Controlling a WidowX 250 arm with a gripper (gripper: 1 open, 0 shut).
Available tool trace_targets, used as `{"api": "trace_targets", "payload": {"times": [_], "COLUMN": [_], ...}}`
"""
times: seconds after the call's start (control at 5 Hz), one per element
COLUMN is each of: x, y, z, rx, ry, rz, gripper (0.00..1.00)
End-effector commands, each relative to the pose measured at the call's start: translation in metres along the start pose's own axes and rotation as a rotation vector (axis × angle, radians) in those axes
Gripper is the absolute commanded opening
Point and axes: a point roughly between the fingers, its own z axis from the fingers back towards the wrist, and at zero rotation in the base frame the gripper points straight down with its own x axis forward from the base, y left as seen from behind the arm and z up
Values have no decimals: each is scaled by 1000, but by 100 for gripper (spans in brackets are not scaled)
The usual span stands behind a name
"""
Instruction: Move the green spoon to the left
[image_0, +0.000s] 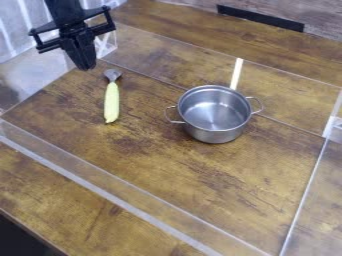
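Your gripper hangs over the table's far left corner with its jaws drawn together, gripping nothing. The green spoon lies flat on the wood just below it, near the left edge, metal bowl pointing away, well apart from the steel pot.

Even, fairly bright indoor light, low-resolution soft picture, pale glare streaks along the clear plastic walls, a bright vertical reflection behind the steel pot, small soft shadow beside the pot, gripper slightly motion-blurred, wood table grain smeared
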Motion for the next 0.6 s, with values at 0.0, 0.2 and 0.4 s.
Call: {"api": "trace_targets", "payload": {"times": [0.0, 0.2, 0.4], "x": [-2, 0, 4], "y": [13, 26, 38], "z": [9, -10, -26], "rx": [0, 6, 11], "ry": [-68, -54, -39], "rz": [78, 83, 76], "gripper": [0, 0, 0]}}
